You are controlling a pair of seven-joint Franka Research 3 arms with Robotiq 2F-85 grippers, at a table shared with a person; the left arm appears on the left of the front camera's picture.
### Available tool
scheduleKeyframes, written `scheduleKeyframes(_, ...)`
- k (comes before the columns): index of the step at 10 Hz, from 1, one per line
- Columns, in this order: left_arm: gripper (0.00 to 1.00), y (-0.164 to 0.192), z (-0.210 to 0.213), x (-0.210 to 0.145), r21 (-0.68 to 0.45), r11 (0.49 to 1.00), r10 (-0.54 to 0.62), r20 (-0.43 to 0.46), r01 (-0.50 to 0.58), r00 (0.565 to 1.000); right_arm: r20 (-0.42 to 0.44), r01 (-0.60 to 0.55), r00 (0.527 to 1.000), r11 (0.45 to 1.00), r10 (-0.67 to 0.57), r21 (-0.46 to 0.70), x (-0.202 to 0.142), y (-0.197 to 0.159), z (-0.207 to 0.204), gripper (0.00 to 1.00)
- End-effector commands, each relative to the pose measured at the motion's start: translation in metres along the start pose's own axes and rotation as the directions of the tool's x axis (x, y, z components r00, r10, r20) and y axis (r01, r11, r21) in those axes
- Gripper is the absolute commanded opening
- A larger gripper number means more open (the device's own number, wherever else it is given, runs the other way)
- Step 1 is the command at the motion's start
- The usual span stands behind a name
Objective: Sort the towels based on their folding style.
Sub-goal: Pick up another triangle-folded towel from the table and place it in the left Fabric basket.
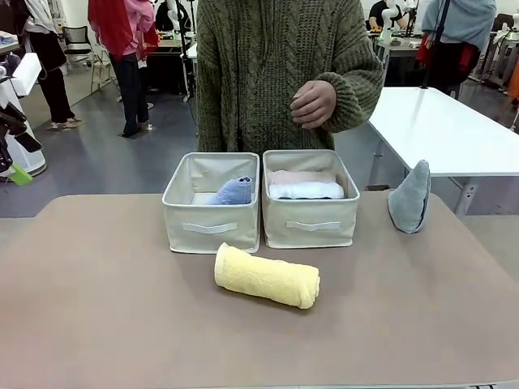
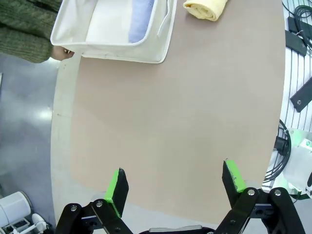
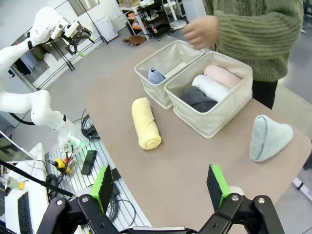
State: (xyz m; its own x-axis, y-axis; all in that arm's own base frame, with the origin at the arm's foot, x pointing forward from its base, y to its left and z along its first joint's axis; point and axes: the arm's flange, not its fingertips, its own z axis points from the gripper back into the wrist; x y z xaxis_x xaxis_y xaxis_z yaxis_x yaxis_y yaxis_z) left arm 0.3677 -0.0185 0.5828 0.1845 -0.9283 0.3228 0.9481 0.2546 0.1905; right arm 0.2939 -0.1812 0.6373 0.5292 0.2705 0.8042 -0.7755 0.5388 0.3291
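Front view | yellow towel (image 1: 266,276) central | grey-blue towel (image 1: 409,197) near right edge | nearside open

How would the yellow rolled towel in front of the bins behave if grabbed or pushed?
The yellow towel looks like soft terry: probably light, squashing under a pinch. A cylinder on its side, it may roll if pushed across its length. Nothing visibly ties it, so lifting one end might unroll it.

We note a grey floor (image 1: 97,166) beyond the far edge of the tan tabletop (image 1: 97,308). A white table (image 1: 438,130) stands off its far right corner. Far back left: a chair (image 1: 77,39), with people (image 1: 122,49) standing. Lighting even.
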Motion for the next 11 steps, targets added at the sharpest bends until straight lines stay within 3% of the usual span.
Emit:
scheduleKeyframes(1,1.00,0.040,0.004,-0.028,-0.095,0.995,0.041,0.153,-0.026,0.987,0.027,-0.017,1.000,1.000,0.016,0.016,0.001,-0.001,-0.001,1.00)
scheduleKeyframes(3,1.00,0.079,0.005,-0.088,-0.207,0.978,0.076,0.381,0.005,0.921,0.027,-0.017,1.000,1.000,0.016,0.016,0.001,-0.001,-0.001,1.00)
scheduleKeyframes(4,1.00,0.108,0.002,-0.111,-0.254,0.967,0.093,0.453,0.029,0.887,0.027,-0.017,1.000,1.000,0.016,0.016,0.001,-0.001,-0.001,1.00)
scheduleKeyframes(6,1.00,0.129,0.001,-0.171,-0.229,0.969,0.071,0.614,0.092,0.786,0.027,-0.017,1.000,1.000,0.016,0.016,0.001,-0.001,-0.001,1.00)
scheduleKeyframes(9,1.00,0.133,0.014,-0.248,-0.204,0.979,0.133,0.716,0.023,0.686,0.027,-0.017,1.000,1.000,0.016,0.016,0.001,-0.001,-0.001,1.00)
scheduleKeyframes(10,1.00,0.118,0.032,-0.267,-0.166,0.986,0.123,0.748,0.005,0.652,0.027,-0.017,1.000,1.000,0.016,0.016,0.001,-0.001,-0.001,1.00)
scheduleKeyframes(11,1.00,0.117,0.046,-0.276,-0.151,0.989,0.110,0.749,0.006,0.653,0.027,-0.017,1.000,1.000,0.016,0.016,0.001,-0.001,-0.001,1.00)
